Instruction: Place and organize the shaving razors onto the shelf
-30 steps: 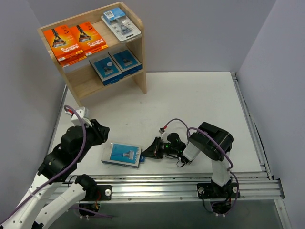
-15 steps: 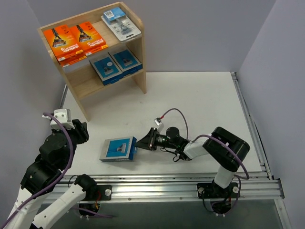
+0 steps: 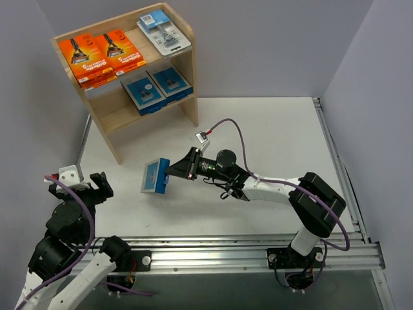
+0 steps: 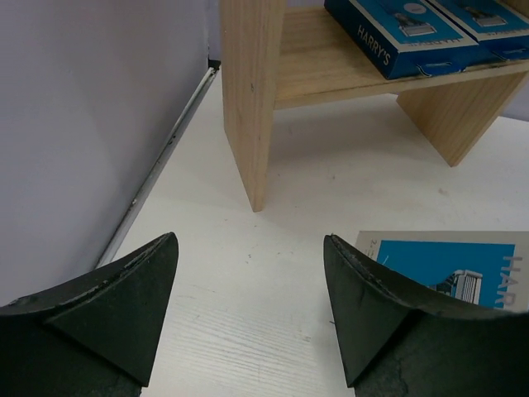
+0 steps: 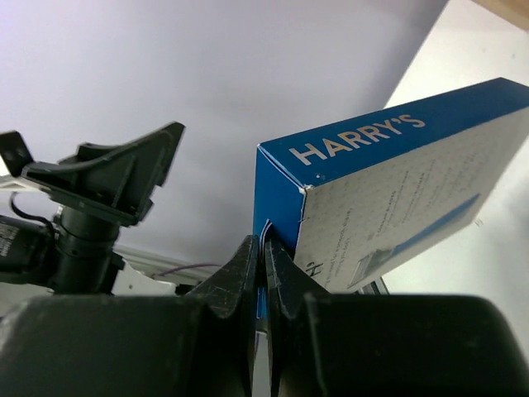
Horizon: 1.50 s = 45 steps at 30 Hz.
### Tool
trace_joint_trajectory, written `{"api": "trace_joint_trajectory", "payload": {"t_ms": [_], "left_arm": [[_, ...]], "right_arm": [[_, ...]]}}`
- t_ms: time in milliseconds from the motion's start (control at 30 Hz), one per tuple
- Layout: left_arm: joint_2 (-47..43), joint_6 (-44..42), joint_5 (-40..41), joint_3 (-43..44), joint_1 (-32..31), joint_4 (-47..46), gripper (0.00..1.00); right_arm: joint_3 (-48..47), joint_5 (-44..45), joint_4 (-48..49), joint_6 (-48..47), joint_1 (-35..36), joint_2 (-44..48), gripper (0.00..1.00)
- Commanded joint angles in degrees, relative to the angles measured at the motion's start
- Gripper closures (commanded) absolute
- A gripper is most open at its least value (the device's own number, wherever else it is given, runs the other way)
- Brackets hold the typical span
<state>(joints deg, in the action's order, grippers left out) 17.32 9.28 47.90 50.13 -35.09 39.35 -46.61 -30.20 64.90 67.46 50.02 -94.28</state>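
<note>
Top external view: the right gripper (image 3: pixel 170 172) pinches a grey-and-blue box (image 3: pixel 154 176) in front of the shelf (image 3: pixel 190 97).
From above, that box is tipped up on edge over the table (image 3: pixel 277 135), apart from the shelf, with its printed face turned toward the left arm. Two orange boxes (image 3: pixel 103 57) and a clear blister pack (image 3: pixel 164 32) lie on the top tier, and two blue boxes (image 3: pixel 155 88) lie on the lower one. The left gripper (image 3: pixel 97 187) hangs near the table's left edge, well apart from the held box. Left wrist view: its jaws stand wide apart with nothing between them; the white table is below, the held box's face at lower right and the shelf ahead. Right wrist view: the fingers (image 5: pixel 235 281) are pressed together on the box's end flap. HARRY'S lettering runs along its blue side, and the left gripper shows beyond.
</note>
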Motion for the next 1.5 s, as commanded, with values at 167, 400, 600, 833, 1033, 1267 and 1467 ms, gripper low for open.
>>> {"api": "trace_joint_trajectory", "payload": {"t_ms": [167,400,600,833,1033,1267,1467], "left_arm": [[-4.0,0.7,5.2,-2.5,0.3,-4.5,0.14],[-9.1,-0.8,7.0,-5.3,0.4,-9.0,0.09],[-11.3,-2.8,5.3,-7.1,0.4,-11.1,0.04],[-14.9,-4.2,3.2,-9.3,0.4,-13.2,0.04],[-16.0,-4.7,0.0,-10.0,1.4,-13.3,0.04],[-15.8,-5.5,-1.4,-10.3,2.1,-13.6,0.04],[-16.2,-5.9,-3.2,-10.8,2.8,-13.8,0.04]], "right_arm": [[-12.4,0.0,-1.0,-2.1,0.5,-0.4,1.0],[-19.7,0.9,-2.6,-2.9,0.5,-1.9,1.0],[-26.3,0.9,-2.2,-2.4,0.5,-4.2,1.0],[-34.7,0.8,-1.9,-2.2,0.3,-7.9,1.0],[-39.9,1.5,-2.9,-2.5,-0.5,-10.7,1.0],[-45.2,0.0,-0.6,0.7,-2.5,-15.0,1.0],[-48.7,0.0,-0.4,0.9,-3.2,-17.9,1.0]]}}
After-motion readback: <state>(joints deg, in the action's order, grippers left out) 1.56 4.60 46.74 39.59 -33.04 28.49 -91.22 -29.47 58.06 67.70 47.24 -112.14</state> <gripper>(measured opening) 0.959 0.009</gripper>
